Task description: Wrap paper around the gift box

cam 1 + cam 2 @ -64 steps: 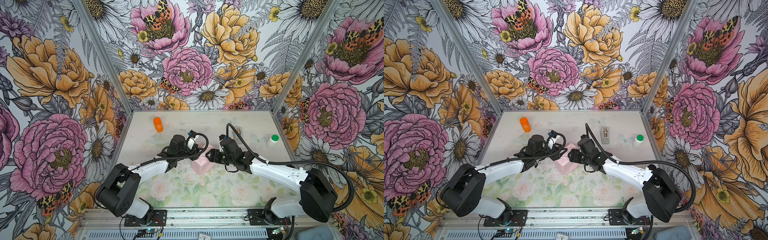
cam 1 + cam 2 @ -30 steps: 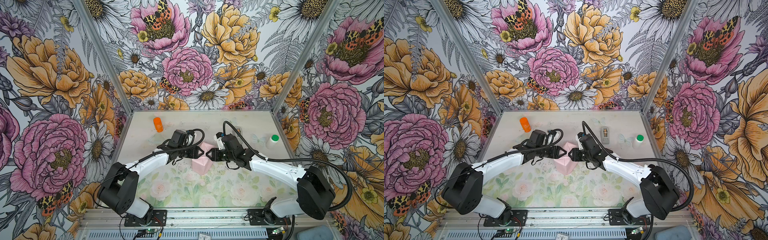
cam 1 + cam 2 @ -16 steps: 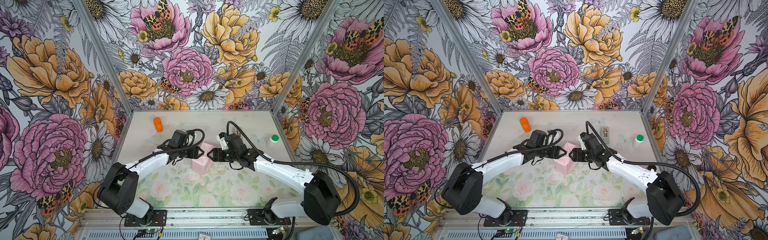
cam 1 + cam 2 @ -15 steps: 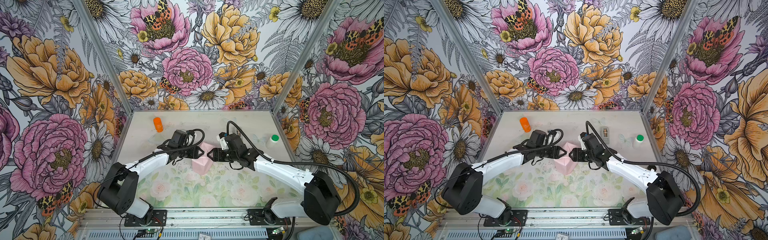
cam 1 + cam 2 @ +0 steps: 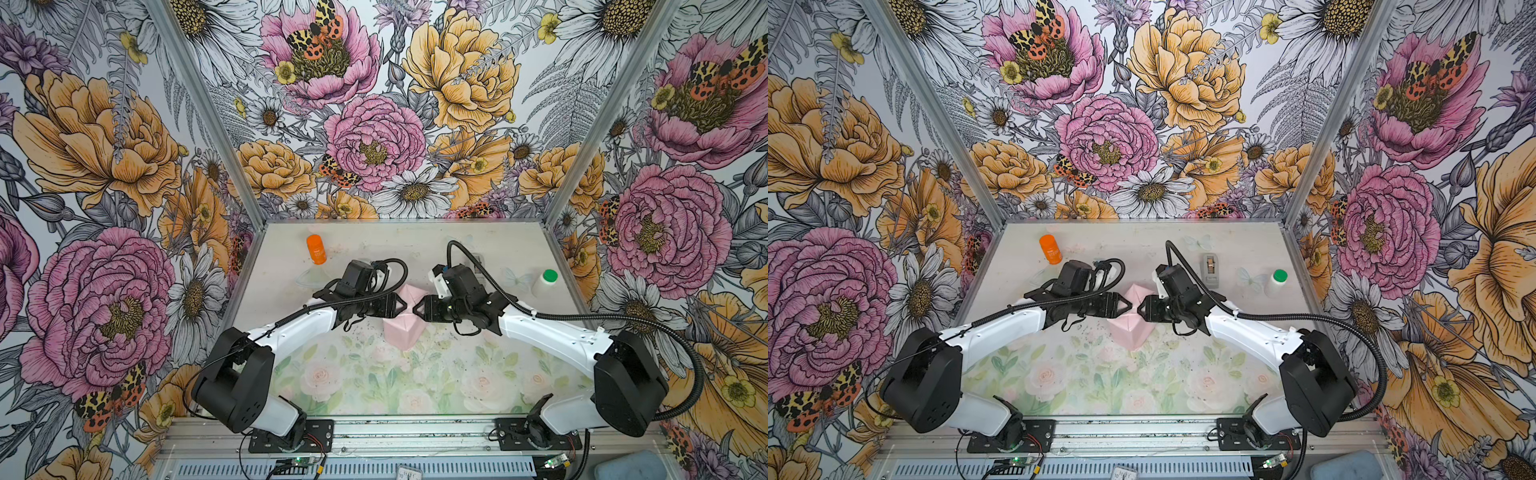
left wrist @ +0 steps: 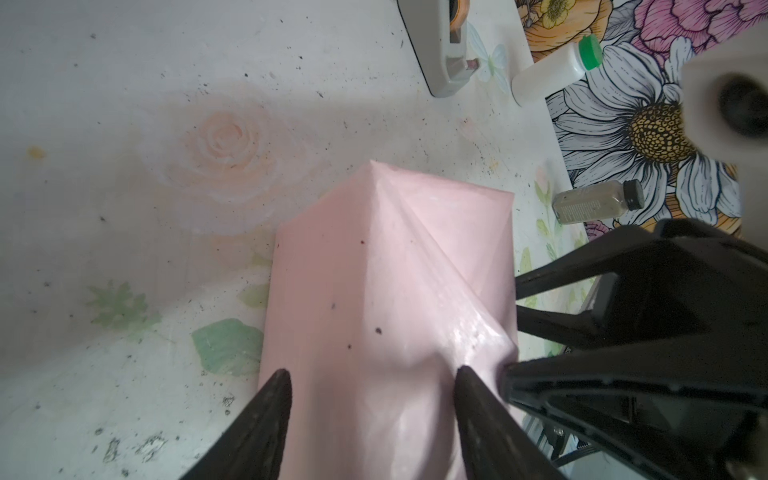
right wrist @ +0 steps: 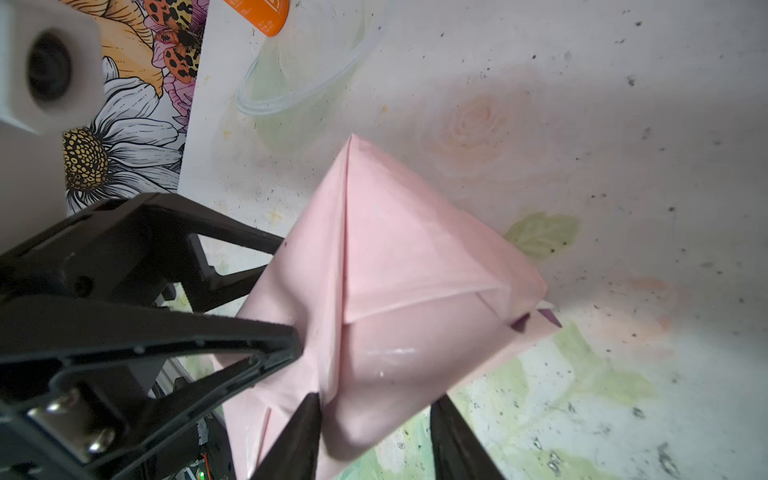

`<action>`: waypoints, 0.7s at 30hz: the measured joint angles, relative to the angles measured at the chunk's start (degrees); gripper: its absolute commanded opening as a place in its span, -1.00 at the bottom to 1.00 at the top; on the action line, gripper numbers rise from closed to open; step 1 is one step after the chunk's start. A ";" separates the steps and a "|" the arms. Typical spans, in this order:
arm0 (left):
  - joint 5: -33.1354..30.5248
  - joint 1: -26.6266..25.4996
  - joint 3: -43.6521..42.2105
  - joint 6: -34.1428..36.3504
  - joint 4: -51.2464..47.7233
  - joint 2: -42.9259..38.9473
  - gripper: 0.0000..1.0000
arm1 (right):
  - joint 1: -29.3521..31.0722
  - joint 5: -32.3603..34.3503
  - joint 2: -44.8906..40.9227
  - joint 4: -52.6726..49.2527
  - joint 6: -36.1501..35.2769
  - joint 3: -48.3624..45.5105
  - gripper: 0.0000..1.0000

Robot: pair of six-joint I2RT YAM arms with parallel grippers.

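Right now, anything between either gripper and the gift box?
Only the paper, which hides the gift box from view. The left gripper and right gripper both sit against it from opposite sides, jaws apart. Nothing else visible intervenes.

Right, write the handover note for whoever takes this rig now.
Left gripper: jaws apart astride one side of the paper; grip unclear.
Right gripper: likewise on the opposite side.
Paper: pink side out, folded around the gift box mid-table; box fully hidden.
Done: box covered.
Left: probably flatten the flaps and tape them. Tape dispenser sits at the back, right of centre.
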 measured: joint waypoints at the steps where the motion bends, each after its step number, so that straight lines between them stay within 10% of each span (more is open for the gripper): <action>1: 0.00 0.04 0.00 -0.13 -0.48 -0.37 0.29 | 0.00 0.00 0.00 0.15 0.02 -0.02 -0.14; 21: 1.09 0.72 0.83 -1.31 -1.07 0.76 0.11 | -0.35 0.02 -0.74 0.15 -1.62 -0.48 0.00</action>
